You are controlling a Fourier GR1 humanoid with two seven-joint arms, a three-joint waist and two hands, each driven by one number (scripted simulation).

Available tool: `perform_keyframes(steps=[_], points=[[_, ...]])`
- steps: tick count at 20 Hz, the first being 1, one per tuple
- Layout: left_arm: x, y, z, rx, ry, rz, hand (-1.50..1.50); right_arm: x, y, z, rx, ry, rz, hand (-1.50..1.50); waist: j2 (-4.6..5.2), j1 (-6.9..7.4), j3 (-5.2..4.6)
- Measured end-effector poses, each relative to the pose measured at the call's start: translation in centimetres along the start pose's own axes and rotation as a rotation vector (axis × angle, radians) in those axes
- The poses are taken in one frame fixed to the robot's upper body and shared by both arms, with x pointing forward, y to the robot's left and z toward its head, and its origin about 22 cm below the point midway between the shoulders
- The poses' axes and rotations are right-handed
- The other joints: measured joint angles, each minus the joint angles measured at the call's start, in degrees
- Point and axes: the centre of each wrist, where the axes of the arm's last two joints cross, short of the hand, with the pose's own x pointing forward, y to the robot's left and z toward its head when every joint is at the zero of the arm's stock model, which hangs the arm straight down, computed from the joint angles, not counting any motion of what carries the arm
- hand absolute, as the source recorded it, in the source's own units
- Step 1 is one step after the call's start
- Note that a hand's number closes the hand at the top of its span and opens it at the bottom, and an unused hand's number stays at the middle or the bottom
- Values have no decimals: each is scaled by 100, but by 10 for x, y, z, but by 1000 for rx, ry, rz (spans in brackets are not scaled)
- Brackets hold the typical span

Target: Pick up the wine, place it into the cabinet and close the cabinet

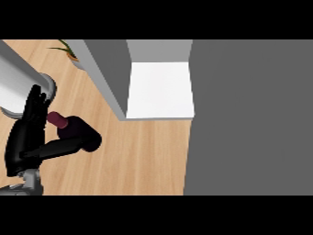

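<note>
At lower left, my left hand (30, 137) has fingers (33, 108) and thumb open beside the wine (74, 131), bound for the open cabinet (160, 92).

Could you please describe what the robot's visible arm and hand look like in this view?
Only one hand shows, at the view's left: glossy black, with long slender fingers and a thicker thumb. It joins a grey forearm with a rounded metallic-looking wrist section at the lower edge.
</note>
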Motion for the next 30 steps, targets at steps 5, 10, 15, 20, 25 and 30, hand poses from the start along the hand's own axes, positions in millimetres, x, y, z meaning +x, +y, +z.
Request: perform_keyframes(steps=[5,10,15,20,25,30], points=[[-23,12,-9,1,27,-6,-150,0,-1,1,-3,1,7,-150,-1,-4,0],[-52,14,-13,-5,60,-4,-150,0,2,0,1,3,-5,-150,0,-7,0],[-75,19,-13,-29,71,1,-150,1,3,0,10,10,-2,-150,-1,-9,0],[-98,13,-13,-49,98,15,-150,0,0,1,-3,5,14,-150,2,-13,2],[-121,7,-2,-70,110,21,-150,0,-1,2,-6,-4,17,-150,0,-10,2],[-134,-2,-5,-65,111,53,-150,0,-3,3,-5,-1,28,-150,1,-21,2]])
